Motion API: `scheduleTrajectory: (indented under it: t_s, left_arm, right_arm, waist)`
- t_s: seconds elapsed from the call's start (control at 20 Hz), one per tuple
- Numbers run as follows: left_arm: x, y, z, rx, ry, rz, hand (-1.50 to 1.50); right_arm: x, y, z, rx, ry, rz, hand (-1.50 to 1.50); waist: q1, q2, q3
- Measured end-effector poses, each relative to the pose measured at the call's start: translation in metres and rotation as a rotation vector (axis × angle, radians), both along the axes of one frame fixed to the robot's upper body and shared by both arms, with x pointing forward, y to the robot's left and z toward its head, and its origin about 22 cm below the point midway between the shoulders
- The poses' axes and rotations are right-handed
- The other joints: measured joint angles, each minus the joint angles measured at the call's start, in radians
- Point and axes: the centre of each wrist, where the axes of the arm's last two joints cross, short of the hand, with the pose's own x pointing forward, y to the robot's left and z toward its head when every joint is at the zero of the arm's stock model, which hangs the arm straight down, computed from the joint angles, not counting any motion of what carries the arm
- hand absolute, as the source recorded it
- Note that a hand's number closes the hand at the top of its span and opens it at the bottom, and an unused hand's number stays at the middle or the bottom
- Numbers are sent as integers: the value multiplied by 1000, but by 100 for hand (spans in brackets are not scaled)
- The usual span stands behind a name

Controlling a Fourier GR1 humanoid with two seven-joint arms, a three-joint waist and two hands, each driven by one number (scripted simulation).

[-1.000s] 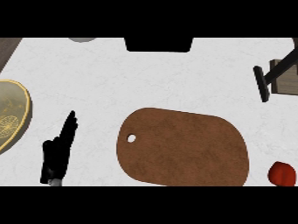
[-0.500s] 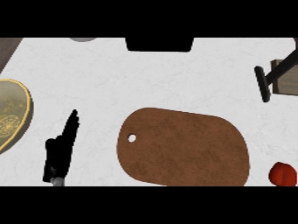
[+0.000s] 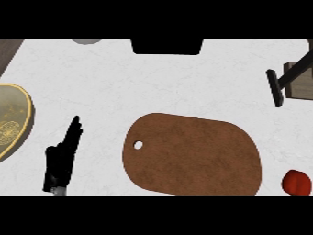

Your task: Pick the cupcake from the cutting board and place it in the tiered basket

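The board (image 3: 192, 156) lies flat on the white counter (image 3: 172, 87) and carries nothing. No cupcake shows in the head view. A red object (image 3: 298, 182) sits just right of the board. The basket (image 3: 301, 78) stands at the right edge. A gold plate (image 3: 3, 124) meets the left edge. The left hand (image 3: 62, 158) rests between plate and board, fingers straight, holding nothing.
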Motion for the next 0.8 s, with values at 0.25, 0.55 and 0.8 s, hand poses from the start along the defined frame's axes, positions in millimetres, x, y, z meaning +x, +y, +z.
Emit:
scheduleTrajectory:
  t_s: [0.25, 0.55, 0.8]
  left_arm:
    - [-3, 0, -2, 2, 3, 9, 0]
    - [-10, 5, -5, 8, 11, 37, 0]
    - [-12, 10, -5, 5, 29, 63, 0]
  right_arm:
    - [-20, -6, 21, -128, -103, -146, -150]
    - [-63, -4, 48, -213, -179, -348, -150]
    - [-110, 13, 65, -227, -252, -431, -150]
  waist:
    - [-12, -5, -2]
    - [-38, -18, -3]
    - [-66, -30, -4]
